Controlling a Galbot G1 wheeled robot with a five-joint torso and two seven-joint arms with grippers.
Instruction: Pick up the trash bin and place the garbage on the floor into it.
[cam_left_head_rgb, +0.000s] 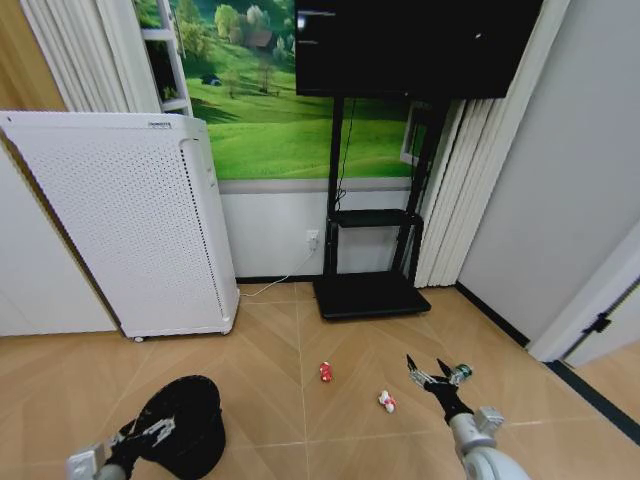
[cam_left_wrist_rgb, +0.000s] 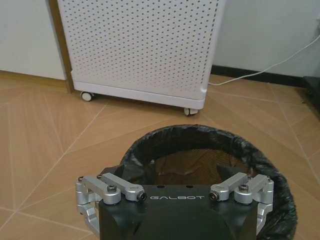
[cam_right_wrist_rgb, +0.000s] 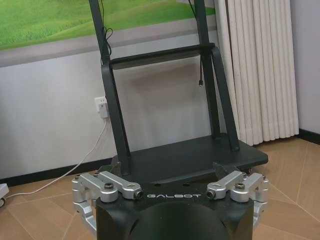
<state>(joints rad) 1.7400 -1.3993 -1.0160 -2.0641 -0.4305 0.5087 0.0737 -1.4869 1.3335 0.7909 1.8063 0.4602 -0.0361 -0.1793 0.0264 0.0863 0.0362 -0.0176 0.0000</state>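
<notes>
1. On the floor, light tan wood in a chevron pattern, three litter pieces are seen in the head view: a red scrap, a white-and-red wrapper, and a small clear bottle with a green label.
2. At the lower left of the head view the trash bin is seen, black and round, lined with a black bag; it rests on the floor.
3. The left pincer is placed at the bin's near rim and is not gripping it; in the left wrist view the bin's rim and brown inside are seen just past the pincer body, while the fingertips are hidden.
4. The right pincer is held low over the floor, fingers spread open, its tips above and away from the bottle.
5. The scrap and the wrapper are lying apart from each other, between the bin and the right pincer.
6. A white air purifier on wheels is stood behind the bin, against the wall.
7. A black TV stand is seen beyond the litter, its base plate also visible in the right wrist view.
8. A white cable is run along the floor from a wall socket.
</notes>
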